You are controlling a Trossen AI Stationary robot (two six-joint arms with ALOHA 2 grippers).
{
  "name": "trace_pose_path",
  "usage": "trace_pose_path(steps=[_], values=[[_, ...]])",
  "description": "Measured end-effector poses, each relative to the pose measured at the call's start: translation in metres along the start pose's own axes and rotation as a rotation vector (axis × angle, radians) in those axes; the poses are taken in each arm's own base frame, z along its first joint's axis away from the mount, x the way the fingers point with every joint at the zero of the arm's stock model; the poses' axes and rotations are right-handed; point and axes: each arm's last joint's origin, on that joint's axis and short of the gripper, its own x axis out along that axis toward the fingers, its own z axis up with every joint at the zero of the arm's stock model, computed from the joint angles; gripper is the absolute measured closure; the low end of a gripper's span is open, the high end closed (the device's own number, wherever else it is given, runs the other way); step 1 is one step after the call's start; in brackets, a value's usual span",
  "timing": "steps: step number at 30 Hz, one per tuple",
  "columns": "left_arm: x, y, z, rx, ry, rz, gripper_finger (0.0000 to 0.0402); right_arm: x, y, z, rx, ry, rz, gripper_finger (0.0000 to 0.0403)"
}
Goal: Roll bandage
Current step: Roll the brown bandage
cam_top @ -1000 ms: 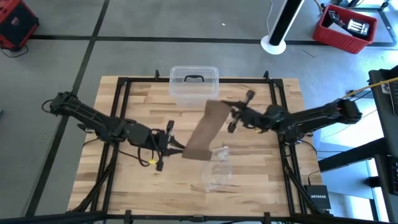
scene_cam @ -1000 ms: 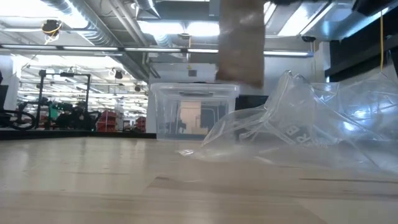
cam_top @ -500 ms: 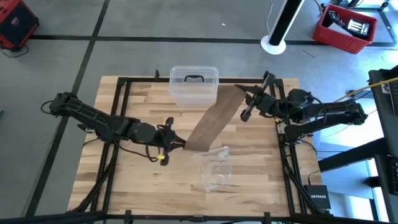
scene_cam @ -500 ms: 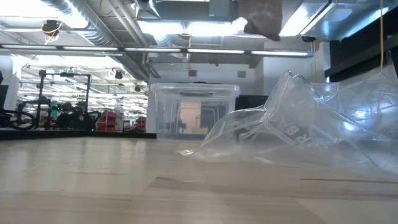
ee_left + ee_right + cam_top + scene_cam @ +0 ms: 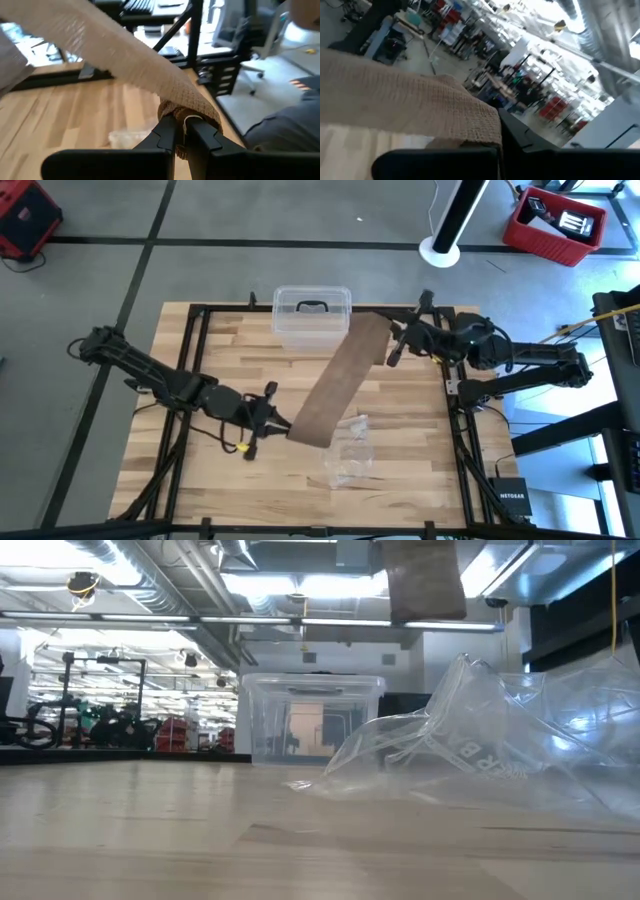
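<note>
The bandage (image 5: 337,384) is stretched out in the air as a flat brown strip, slanting across the middle of the desk (image 5: 210,345) from its near left end up to its far right end. In the low view only its lower end (image 5: 424,578) shows, hanging at the top edge, well above the desk surface.

The left hand (image 5: 278,420) is clamped shut on the near end of the strip, just left of the bag. In the left wrist view the two dark fingers (image 5: 167,132) pinch a bunched fold of the woven fabric (image 5: 187,105), and the rest of the strip runs away from them, taut.

The right hand (image 5: 392,340) holds the far end, near the far right corner of the desk, its fingers closed on the cloth. In the right wrist view the bandage (image 5: 405,107) drapes across that hand's own fingers.

A crinkled clear bag (image 5: 349,450) lies on the desk under the lower end of the strip, toward the near edge; in the low view it (image 5: 480,750) fills the right side. A clear box (image 5: 312,315) with a dark handle stands at the far edge, just left of the strip's upper end, not touching it.

Beyond the desk, a red crate (image 5: 555,225) sits on the floor at far right.
</note>
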Motion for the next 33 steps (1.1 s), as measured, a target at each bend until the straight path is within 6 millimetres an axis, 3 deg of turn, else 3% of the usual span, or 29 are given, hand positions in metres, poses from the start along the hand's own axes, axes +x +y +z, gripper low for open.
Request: trace_pose_path(steps=[6,11,23,28,33], values=[[-0.024,-0.007,0.017,0.032,-0.095,-0.02,0.0387,0.007,-0.002,-0.014,0.05,0.016,0.104,0.0402],[-0.043,-0.003,0.036,0.076,-0.258,-0.003,0.0387,0.023,0.011,-0.03,0.089,0.04,0.189,0.0402],[-0.079,0.025,0.066,0.127,-0.498,0.326,0.0387,0.067,0.083,-0.083,0.321,0.053,0.423,0.0402],[-0.077,0.042,0.069,0.15,-0.518,0.424,0.0387,0.078,0.112,-0.083,0.361,0.016,0.49,0.0402],[-0.074,0.059,0.068,0.179,-0.494,0.516,0.0387,0.073,0.13,-0.073,0.405,-0.01,0.546,0.0402]])
